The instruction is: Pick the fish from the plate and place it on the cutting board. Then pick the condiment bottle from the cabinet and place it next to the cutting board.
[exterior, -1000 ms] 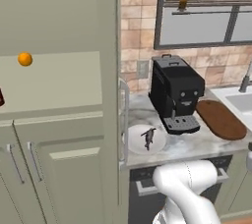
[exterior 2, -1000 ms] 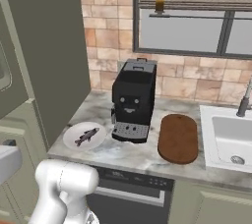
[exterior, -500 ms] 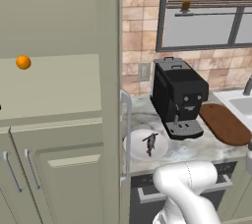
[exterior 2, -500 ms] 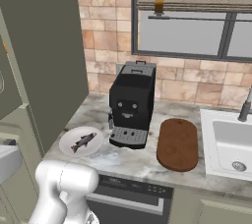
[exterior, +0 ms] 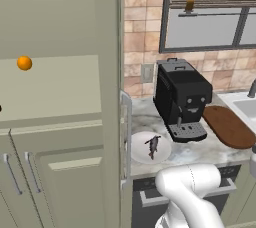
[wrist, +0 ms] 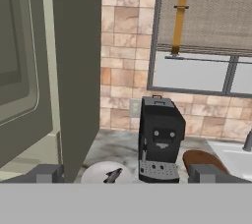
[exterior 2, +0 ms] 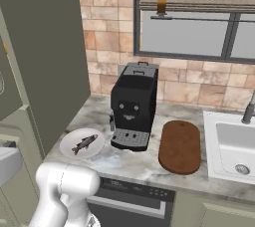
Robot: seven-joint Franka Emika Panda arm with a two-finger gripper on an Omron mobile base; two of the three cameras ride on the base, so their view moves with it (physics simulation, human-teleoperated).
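Nothing is done yet: the fish [wrist: 113, 174] lies on the plate [wrist: 96, 172], ahead of and below the hand [wrist: 126, 173], whose fingers stand wide apart and empty. The board [wrist: 204, 161], ahead to the right past the coffee machine [wrist: 160, 139], is bare. The cabinet [wrist: 74, 70] crowds the plate's left; the worktop [exterior 2: 124, 164] in front is open.

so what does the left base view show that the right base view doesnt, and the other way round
The left base view alone shows the cabinet's shelf recess with a small orange ball in it, and the lower cabinet doors.

The right base view alone shows the sink basin with its drain.

Both show the fish lying on the plate, the black coffee machine beside it, the cutting board on the machine's far side, and the window above.
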